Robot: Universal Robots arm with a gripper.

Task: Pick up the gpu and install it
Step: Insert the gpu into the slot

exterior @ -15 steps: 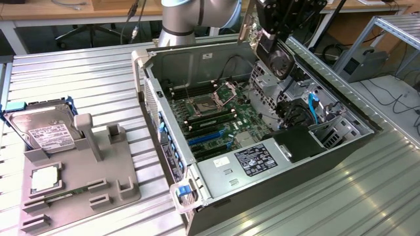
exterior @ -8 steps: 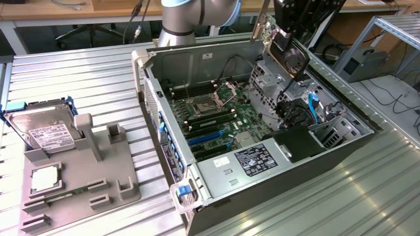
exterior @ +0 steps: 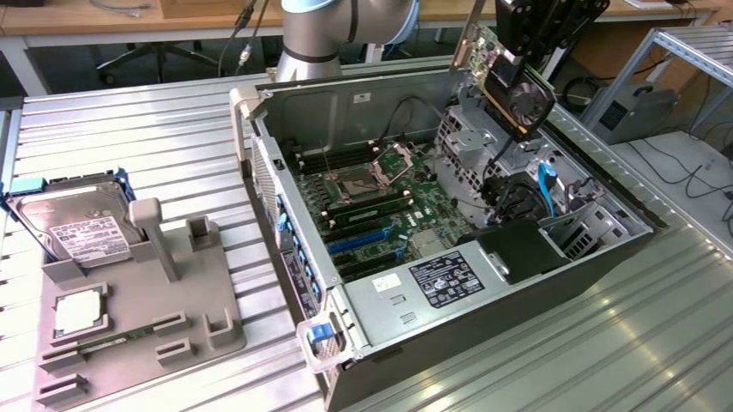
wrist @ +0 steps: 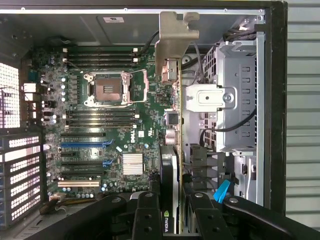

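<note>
Black gripper (wrist: 172, 216) clenched on the thin green-and-black gpu card (wrist: 170, 170) with its pale metal bracket.
It hung edge-on above the green motherboard (wrist: 125, 135) inside the open grey computer case (exterior: 307, 116); it looked stiff, light and probably fragile, so best gripped by the board edges, clear of the fan.

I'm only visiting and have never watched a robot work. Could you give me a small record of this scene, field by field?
gripper: shut on the gpu
gpu: in the air over the case, not yet installed
computer case: lying on its side, open
motherboard: exposed inside the case, slots free
hard drive: on the grey holder, at the exterior view's left
</note>
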